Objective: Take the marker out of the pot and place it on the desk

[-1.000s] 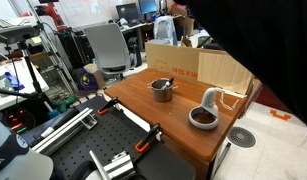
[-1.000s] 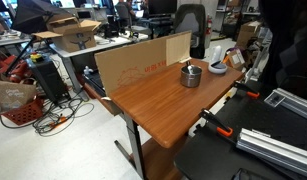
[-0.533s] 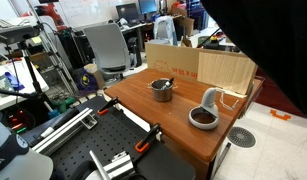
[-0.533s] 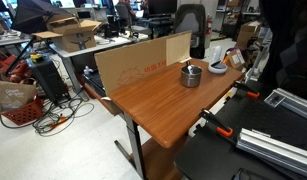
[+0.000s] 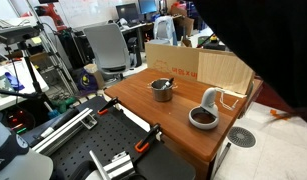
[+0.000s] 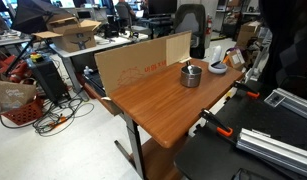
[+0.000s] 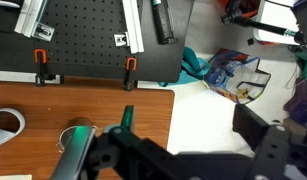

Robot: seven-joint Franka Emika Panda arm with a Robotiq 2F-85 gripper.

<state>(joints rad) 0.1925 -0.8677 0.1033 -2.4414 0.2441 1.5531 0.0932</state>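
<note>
The small silver pot (image 5: 161, 90) (image 6: 191, 76) stands near the middle of the reddish-brown desk (image 5: 183, 135) (image 6: 153, 105). A slim dark shape inside it, the marker (image 5: 165, 85), leans on the rim; its detail is too small to read. My gripper (image 7: 188, 150) shows only in the wrist view, open and empty, its black fingers (image 7: 263, 135) spread wide. It hangs high over the desk's corner (image 7: 93, 105) and the pale floor. The pot is partly in the wrist view. In both exterior views there is a dark blurred mass.
A white curved object (image 5: 210, 98) sits near the desk's end. A cardboard sheet (image 5: 188, 62) (image 6: 138, 62) stands along one long edge. A black bench (image 7: 83, 35) with orange-handled clamps (image 7: 130, 68) adjoins the desk.
The arm stays still. The pot, white object and cardboard have not moved. The gripper stays open.
</note>
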